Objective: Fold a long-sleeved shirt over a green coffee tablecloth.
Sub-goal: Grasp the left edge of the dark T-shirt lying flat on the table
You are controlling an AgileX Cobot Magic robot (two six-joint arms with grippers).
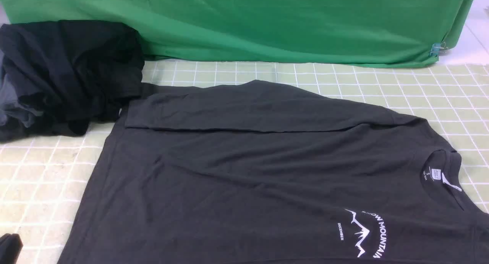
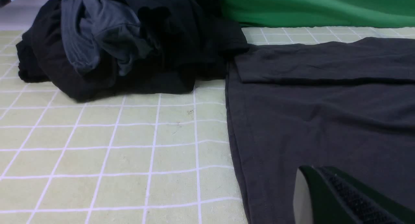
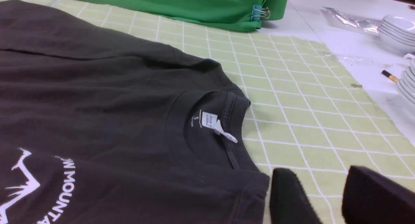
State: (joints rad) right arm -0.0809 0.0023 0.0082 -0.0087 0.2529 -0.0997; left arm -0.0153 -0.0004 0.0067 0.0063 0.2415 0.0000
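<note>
Long-sleeved shirt [image 1: 244, 172] lies flat on the green coffee tablecloth [image 1: 38, 180], collar [image 1: 454, 161] at 3 o'clock; it looks like light, limp cotton, best pinched at an edge seam. Left end effector [image 2: 343, 194] is closed and empty near the hem [image 2: 231, 130], and the right end effector [image 3: 324, 182] stands parted and empty beside the collar.

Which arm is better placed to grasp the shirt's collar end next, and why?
Right. The right fingers stand apart beside the collar of the long-sleeved shirt; the left fingers sit at the hem end.
</note>
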